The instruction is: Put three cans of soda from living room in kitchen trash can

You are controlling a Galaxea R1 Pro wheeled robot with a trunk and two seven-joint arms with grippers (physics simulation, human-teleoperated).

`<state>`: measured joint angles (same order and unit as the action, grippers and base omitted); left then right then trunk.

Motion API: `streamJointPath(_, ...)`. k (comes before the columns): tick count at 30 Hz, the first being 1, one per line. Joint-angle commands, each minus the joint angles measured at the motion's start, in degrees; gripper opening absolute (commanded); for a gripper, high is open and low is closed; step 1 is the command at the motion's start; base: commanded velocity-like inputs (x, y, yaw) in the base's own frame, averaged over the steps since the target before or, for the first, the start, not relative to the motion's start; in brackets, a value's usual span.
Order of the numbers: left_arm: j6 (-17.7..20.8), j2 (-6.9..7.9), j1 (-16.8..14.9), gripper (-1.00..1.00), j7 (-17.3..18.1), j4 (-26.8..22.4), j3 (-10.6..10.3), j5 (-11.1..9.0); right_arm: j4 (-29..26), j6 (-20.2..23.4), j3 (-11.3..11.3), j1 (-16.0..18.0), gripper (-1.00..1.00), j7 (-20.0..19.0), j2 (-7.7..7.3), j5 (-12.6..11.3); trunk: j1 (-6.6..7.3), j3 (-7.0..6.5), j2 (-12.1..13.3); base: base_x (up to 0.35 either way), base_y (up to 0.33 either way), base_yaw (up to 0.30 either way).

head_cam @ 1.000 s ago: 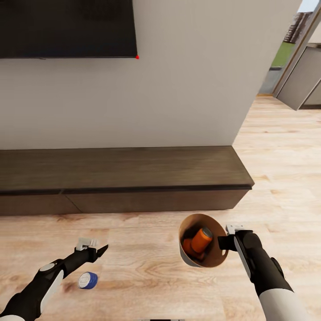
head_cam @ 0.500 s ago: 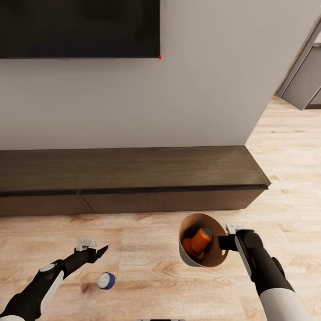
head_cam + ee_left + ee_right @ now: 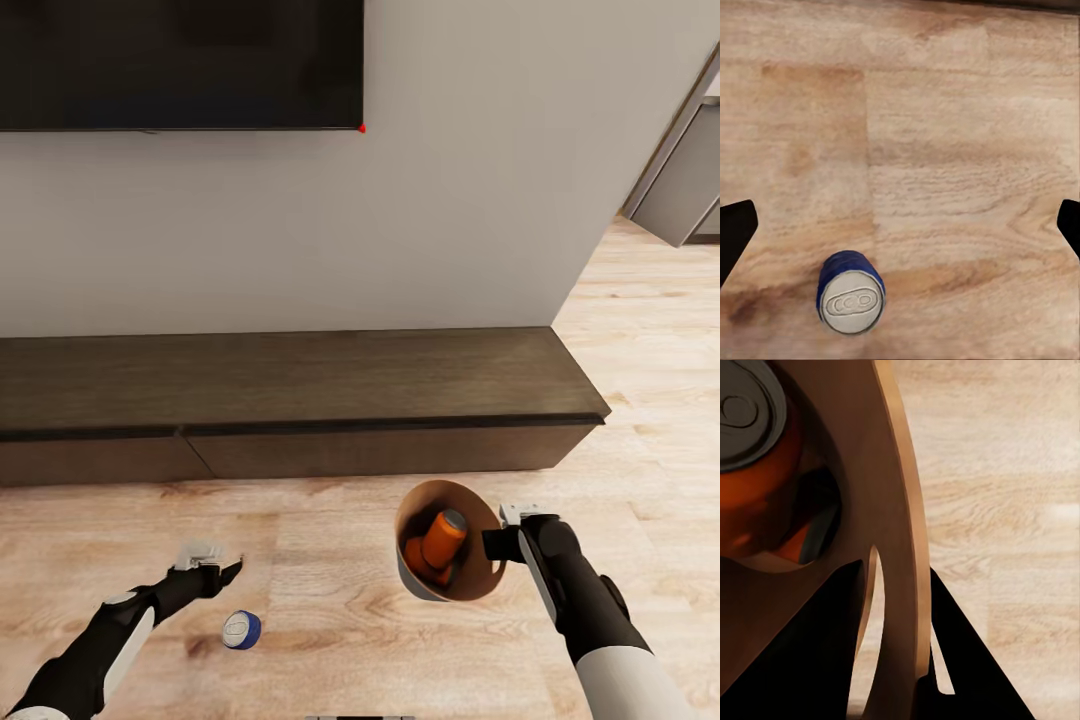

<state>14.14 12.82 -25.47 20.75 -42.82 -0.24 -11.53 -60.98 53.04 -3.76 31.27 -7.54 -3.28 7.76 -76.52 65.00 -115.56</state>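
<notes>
The blue can of soda stands upright on the pale plank floor, silvery end toward me; the left wrist view has it below and between the spread fingers. My left gripper hovers open just above and left of it. My right gripper is shut on the rim of the tash can, held tilted above the floor. Two orange cans lie inside it; one is seen close up beside the clamped rim.
A long dark wooden bench runs along the white wall ahead, under a black wall screen. The wall ends at the right, where plank floor leads toward a grey door panel.
The view shifted, so bench and screen slid right in the picture. The blue can slid right in the picture too. The left gripper dropped slightly, and the right gripper with the tash can edged left.
</notes>
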Motion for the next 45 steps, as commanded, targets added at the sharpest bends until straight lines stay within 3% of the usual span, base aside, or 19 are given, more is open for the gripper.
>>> streamJointPath(1,2.4,-0.36,0.0,1.00,-1.0,-0.5,0.0,-0.1,0.0,0.0,0.0,0.0,-1.00,-0.3,0.05,-1.0,0.00,-0.01,0.0,0.000,0.000,0.000)
streamJointPath(2,4.5,-0.77,0.0,1.00,-1.8,-1.2,0.0,-0.1,0.0,0.0,0.1,0.0,-1.00,-0.3,0.08,-1.0,0.00,-0.01,0.0,0.000,0.000,0.000)
streamJointPath(3,9.5,-2.26,-0.1,1.00,-4.3,-3.2,0.1,-0.3,0.0,0.0,0.2,0.0,-1.00,-0.3,0.14,-1.0,0.00,-0.01,0.0,0.000,0.000,0.000)
streamJointPath(7,15.8,-4.29,-0.7,1.00,-7.0,-5.3,0.1,-0.2,0.0,0.0,0.2,0.0,-1.00,-0.3,0.25,-0.9,0.00,-0.01,0.0,0.000,0.000,0.000)
streamJointPath(10,19.3,-4.93,-1.5,1.00,-8.6,-6.0,0.1,-0.2,0.0,0.0,0.2,0.0,-1.00,-0.3,0.28,-0.9,0.00,-0.01,0.0,0.000,0.000,0.000)
streamJointPath(15,26.4,-9.47,-4.8,1.00,-12.0,-6.9,-0.1,-0.1,0.0,0.0,0.3,0.0,-1.00,-0.2,0.43,-0.9,0.00,-0.01,0.0,0.000,0.000,0.000)
streamJointPath(18,29.0,-10.46,-6.1,1.00,-15.9,-6.8,-0.1,-0.1,0.0,0.0,0.3,0.0,-1.00,-0.2,0.79,-0.9,0.00,-0.01,0.0,0.000,0.000,0.000)
streamJointPath(21,29.9,-10.71,-7.7,1.00,-20.8,-6.5,0.1,-0.2,0.0,0.0,0.3,0.0,-1.00,-0.2,1.12,-0.8,0.00,-0.01,0.0,0.000,0.000,0.000)
streamJointPath(27,30.2,-10.12,-9.1,1.00,-24.4,-6.3,0.2,-0.1,0.2,0.0,0.4,0.0,-1.00,-0.1,1.56,-0.7,0.00,-0.01,0.0,0.000,0.000,0.000)
streamJointPath(33,28.9,-9.19,-9.3,1.00,-26.2,-5.7,0.2,0.0,0.2,0.0,1.6,0.0,-1.00,0.0,1.67,-0.7,0.00,-0.01,0.0,0.000,0.000,0.000)
streamJointPath(45,27.4,-9.03,-9.3,1.00,-27.8,-3.8,-0.1,0.1,0.6,0.1,1.8,0.1,-1.00,0.0,1.62,-0.6,-2.63,2.15,-4.8,0.000,0.000,0.000)
